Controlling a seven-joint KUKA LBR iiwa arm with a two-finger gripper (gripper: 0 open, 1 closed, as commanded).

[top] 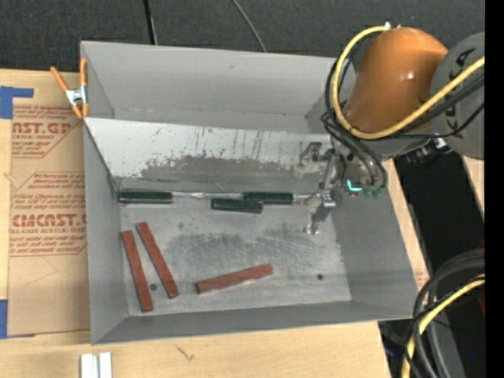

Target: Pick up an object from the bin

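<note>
Grey gripper (316,215) is hovering low over the bin (236,77) floor; its opening cannot be determined. Dark green rods (252,202) are lying immediately to its left. Reddish-brown bars (235,278) are lying farther left.

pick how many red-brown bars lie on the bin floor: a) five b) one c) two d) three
d: the left red-brown bar and the neighbour bar lie close together at the lower left of the bin, and the third bar lies near the front middle.
</note>
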